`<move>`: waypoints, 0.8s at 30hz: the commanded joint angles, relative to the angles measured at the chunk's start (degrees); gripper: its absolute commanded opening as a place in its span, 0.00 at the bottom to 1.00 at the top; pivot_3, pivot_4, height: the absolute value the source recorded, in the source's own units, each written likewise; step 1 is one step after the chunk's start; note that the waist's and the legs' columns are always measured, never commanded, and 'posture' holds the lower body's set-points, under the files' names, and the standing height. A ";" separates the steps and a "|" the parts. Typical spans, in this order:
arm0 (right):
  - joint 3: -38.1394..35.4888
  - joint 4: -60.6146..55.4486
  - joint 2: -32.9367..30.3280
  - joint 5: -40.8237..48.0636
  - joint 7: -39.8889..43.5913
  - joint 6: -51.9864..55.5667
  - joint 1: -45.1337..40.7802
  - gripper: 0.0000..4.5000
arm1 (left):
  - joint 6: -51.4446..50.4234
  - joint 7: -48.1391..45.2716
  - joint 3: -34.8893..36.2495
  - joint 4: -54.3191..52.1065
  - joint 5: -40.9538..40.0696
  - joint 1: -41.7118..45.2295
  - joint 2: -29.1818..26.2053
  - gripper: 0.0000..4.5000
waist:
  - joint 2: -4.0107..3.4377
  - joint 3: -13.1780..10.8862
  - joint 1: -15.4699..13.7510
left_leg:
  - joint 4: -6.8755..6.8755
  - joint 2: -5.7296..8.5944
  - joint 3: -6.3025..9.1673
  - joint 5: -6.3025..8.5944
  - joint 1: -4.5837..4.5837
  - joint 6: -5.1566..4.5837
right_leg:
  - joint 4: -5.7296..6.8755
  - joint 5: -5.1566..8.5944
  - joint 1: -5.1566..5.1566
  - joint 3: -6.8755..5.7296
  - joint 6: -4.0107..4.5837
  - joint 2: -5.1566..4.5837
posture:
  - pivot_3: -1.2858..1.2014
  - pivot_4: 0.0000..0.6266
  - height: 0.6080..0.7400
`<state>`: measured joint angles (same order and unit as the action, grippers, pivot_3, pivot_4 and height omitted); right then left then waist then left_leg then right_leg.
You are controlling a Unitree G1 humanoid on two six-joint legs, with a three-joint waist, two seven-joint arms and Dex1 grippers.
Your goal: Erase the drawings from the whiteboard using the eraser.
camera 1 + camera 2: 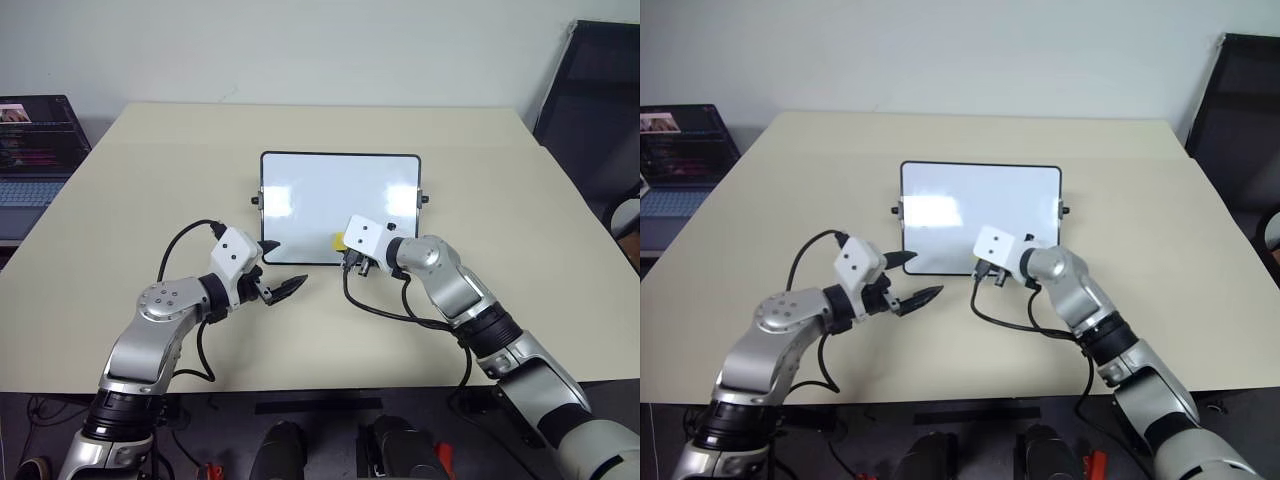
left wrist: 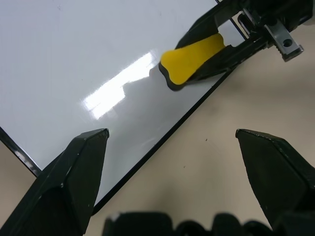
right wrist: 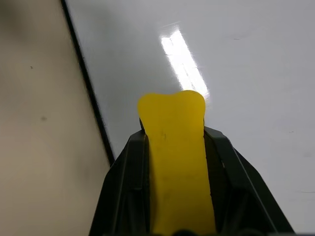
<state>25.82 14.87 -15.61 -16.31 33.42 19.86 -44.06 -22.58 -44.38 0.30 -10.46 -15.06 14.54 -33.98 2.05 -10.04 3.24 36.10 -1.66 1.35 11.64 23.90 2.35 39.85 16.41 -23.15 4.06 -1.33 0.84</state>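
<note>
Clamped on one yellow eraser point(image 3: 174, 162), right gripper point(image 1: 347, 250), both black fingers point(image 3: 125, 191) pressed against its long sides, its rounded end poking out past the tips; laid over the whiteboard's near edge, near the middle of that edge, eraser resting on the glossy white surface just inside the thin black frame; spread wide and holding nothing, left gripper point(image 1: 283, 290), one finger point(image 2: 74, 172) over the board's near left corner, the other over bare table beside it.

One whiteboard point(image 1: 340, 195), propped up at a slant, toward the middle of the beige table point(image 1: 130, 190), rounded corners, a small black knob on each short side; surface white with bright glare patches, no marks discernible on it.

Right arm bent at the elbow, reaching inward from the right, wrist angled toward the left and slightly down; left arm bent too, forearm reaching in from the left, gripper pointing right toward the board; two arms, two grippers, two fingers each.

One laptop point(image 1: 35, 150) off the table's far left edge; one dark chair point(image 1: 590, 110) at the far right.
</note>
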 commanded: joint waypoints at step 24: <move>-3.73 4.49 -4.81 -4.58 -6.85 -3.95 -1.95 0.24 | -0.73 -0.32 0.54 -2.67 -1.26 0.81 -0.19 1.00 | 0.02 0.01 -0.44 | 0.02 0.05 0.00 -0.11 -0.02 -0.04 | 0.01 0.03 0.03 -0.01 -0.04 0.00 | 0.52 0.24 1.00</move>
<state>24.11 17.39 -18.91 -19.17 28.11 15.46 -45.79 -23.46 -44.52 0.26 -10.97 -15.46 14.55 -33.96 2.07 -10.02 2.80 36.12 -1.61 1.35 11.53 23.88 2.31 39.85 16.43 -23.11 4.06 -1.37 0.84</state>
